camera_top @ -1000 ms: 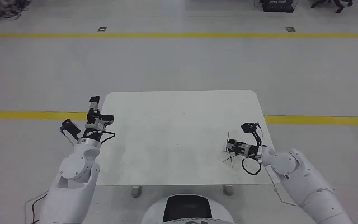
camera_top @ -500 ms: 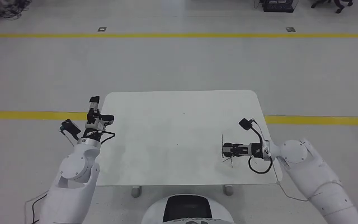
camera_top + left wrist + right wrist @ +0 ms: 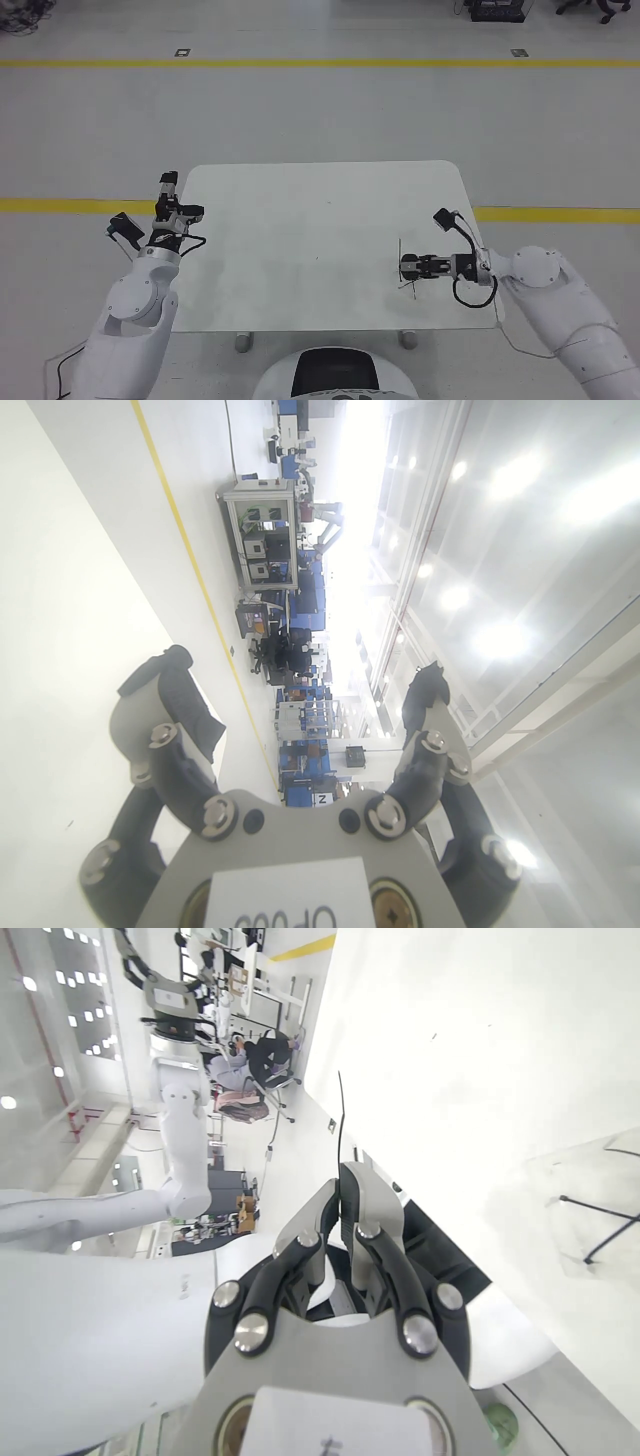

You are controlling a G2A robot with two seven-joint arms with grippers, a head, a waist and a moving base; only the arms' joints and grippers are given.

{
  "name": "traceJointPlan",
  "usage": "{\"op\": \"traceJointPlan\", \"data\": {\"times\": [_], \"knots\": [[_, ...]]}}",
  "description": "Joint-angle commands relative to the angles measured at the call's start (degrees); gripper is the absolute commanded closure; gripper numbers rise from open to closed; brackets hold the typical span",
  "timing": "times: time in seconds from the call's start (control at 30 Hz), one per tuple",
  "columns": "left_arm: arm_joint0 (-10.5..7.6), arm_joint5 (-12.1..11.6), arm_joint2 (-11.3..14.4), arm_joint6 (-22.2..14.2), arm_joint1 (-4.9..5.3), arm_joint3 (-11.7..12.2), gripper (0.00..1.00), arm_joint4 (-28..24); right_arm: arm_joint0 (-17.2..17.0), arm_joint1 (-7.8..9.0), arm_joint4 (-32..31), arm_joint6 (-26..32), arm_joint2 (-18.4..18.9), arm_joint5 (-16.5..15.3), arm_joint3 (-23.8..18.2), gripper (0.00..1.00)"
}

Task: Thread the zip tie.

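My left tool (image 3: 300,665) and right tool (image 3: 341,1188) are silver with black fingers. The zip tie (image 3: 342,1128) in the right tool is black, like the loose ties (image 3: 600,1208) beside it on my plain white bench (image 3: 300,220).

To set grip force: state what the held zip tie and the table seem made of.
The zip tie looks like matte black plastic: a thin strip, slightly bowed. The table has a smooth white top, perhaps laminate or painted board; unclear.
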Motion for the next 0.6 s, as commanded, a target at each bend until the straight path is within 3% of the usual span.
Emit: {"op": "traceJointPlan", "data": {"times": [0.0,0.1,0.27,0.57], "knots": [[0.00,0.0,0.0,0.0,0.00,0.0,0.00,0.0,0.4,-0.17,3.5,4.1,0.5,0.0,0.5,1.00],[0.00,0.0,0.0,0.0,0.00,0.0,0.00,0.0,1.5,-0.69,8.4,10.8,1.3,0.0,2.5,1.00],[0.00,0.0,0.0,0.0,0.00,0.0,0.00,0.0,2.8,-0.95,13.9,10.8,-1.9,0.0,3.5,1.00],[0.00,0.0,0.0,0.0,0.00,0.0,0.00,0.0,7.2,0.50,21.6,10.8,-10.0,0.0,6.0,1.00]]}}
